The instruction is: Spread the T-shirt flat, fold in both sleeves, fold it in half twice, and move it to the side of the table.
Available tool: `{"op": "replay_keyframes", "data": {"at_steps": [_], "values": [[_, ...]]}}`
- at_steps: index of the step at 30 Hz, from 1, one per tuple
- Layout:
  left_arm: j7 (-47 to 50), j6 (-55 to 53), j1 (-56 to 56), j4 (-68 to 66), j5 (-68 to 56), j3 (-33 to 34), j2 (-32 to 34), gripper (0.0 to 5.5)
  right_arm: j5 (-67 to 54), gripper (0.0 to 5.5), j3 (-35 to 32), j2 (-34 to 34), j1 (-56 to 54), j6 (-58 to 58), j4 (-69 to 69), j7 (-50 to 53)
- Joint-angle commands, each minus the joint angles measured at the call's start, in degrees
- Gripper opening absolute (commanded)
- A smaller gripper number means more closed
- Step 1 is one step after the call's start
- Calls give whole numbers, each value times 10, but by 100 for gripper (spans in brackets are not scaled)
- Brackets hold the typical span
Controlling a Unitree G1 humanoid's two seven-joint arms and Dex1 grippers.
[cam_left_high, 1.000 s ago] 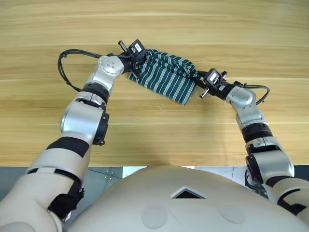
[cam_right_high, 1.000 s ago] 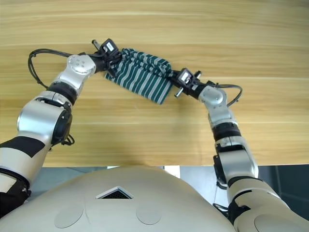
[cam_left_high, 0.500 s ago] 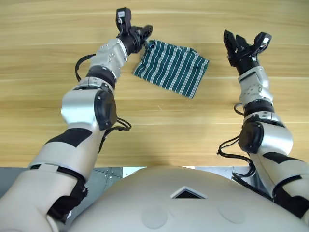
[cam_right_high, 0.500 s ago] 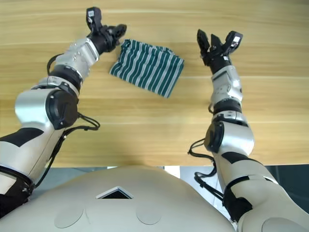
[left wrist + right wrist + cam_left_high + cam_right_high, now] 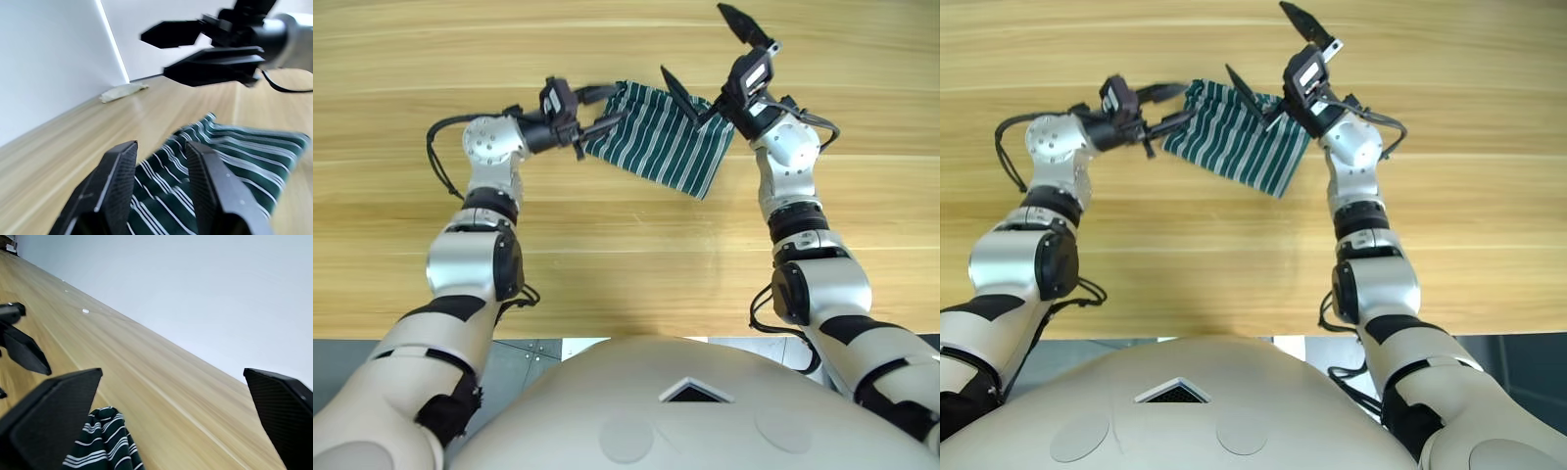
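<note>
The T-shirt (image 5: pixel 661 139) is a small folded bundle, dark green with white stripes, lying flat on the wooden table (image 5: pixel 626 255) toward its far side. My left gripper (image 5: pixel 598 107) is open at the shirt's left edge, with nothing between its fingers (image 5: pixel 117 181); the striped cloth (image 5: pixel 230 152) lies just ahead of them. My right gripper (image 5: pixel 705 54) is raised over the shirt's far right corner, wide open and holding nothing. One of its fingers (image 5: pixel 54 411) hangs above the cloth (image 5: pixel 105 443).
A small pale crumpled scrap (image 5: pixel 123 91) lies on the table against the white wall. Bare wood stretches on all sides of the shirt, with broad room to the left, right and front.
Several seconds ago both grippers held the bunched shirt; it now lies flat, released. Since half a second ago my left gripper rose at its left edge and my right swung in over its right corner.
</note>
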State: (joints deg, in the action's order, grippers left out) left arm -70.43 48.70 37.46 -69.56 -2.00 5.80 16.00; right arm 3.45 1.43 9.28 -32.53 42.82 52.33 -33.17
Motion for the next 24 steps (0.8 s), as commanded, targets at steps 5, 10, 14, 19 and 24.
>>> {"op": "replay_keyframes", "data": {"at_steps": [5,10,14,19,24], "values": [[46,73,-13,19,39,-50,19,37,168,395,102,20,-77,0,61,140],[92,73,-6,13,62,-76,22,0,232,310,153,31,-91,-10,86,183],[191,73,2,6,140,-122,34,0,285,250,202,49,-101,-28,104,199],[303,64,15,-1,226,-178,52,0,313,168,238,64,-110,-41,120,181],[397,46,31,-11,293,-226,60,0,316,86,252,60,-117,-49,127,175]]}}
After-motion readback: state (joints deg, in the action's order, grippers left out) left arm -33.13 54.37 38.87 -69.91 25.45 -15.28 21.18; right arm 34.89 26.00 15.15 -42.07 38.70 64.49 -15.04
